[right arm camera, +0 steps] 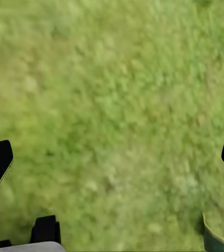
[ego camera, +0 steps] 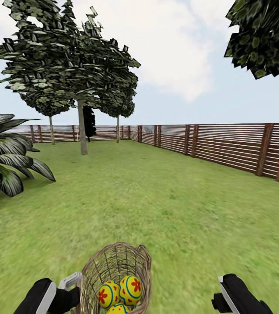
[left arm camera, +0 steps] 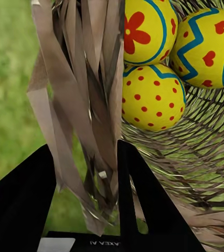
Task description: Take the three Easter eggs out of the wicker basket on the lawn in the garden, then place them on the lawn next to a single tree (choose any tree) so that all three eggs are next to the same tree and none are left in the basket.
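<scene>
My left jaws (left arm camera: 85, 173) pinched the wicker basket (ego camera: 113, 266) rim, three eggs (ego camera: 120, 292) inside, my right jaws (right arm camera: 112, 157) gaped over lawn (ego camera: 165, 205); a tilt risked spilling them short of the tree (ego camera: 82, 126).

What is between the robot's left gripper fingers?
In the left wrist view, the left gripper is shut on the brown wicker basket's woven wall; three yellow painted Easter eggs sit inside.
</scene>
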`<state>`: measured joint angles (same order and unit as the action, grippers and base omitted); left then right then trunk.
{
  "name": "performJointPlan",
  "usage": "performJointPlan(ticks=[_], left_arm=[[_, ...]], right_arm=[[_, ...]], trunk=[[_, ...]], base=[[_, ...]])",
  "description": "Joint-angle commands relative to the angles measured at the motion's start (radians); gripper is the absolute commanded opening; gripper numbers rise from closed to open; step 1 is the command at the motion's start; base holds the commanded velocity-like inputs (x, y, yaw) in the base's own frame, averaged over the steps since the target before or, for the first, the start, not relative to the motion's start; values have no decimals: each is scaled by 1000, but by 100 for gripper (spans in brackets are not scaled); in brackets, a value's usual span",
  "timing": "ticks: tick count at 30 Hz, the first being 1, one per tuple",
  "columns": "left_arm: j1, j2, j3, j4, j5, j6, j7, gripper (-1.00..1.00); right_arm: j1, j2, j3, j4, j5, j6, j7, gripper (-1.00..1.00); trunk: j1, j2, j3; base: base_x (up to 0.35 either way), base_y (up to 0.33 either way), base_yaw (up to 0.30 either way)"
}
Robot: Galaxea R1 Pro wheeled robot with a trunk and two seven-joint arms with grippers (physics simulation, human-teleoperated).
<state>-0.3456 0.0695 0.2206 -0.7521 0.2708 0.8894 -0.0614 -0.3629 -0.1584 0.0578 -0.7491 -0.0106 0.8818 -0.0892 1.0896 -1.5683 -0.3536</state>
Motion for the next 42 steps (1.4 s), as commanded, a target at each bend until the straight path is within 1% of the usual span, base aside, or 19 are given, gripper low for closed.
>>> performJointPlan(ticks=[1, 19, 31, 42], left_arm=[[-1, -1, 3, -1, 11, 4, -8, -100], [-1, -1, 3, -1, 11, 4, -8, -100], [-1, -1, 3, -1, 11, 4, -8, -100], [-1, -2, 3, -1, 11, 4, -8, -100]], right_arm=[[-1, -1, 5, -1, -2, 5, -4, 100], [-1, 0, 5, 1, -2, 5, -4, 100], [-1, 0, 5, 1, -4, 5, -1, 100], [-1, 0, 5, 1, -3, 6, -3, 100]], trunk=[[1, -1, -1], [1, -1, -1], [1, -1, 1], [1, -1, 1]], base=[[334, 0, 0], [334, 0, 0], [334, 0, -245], [334, 0, -11]])
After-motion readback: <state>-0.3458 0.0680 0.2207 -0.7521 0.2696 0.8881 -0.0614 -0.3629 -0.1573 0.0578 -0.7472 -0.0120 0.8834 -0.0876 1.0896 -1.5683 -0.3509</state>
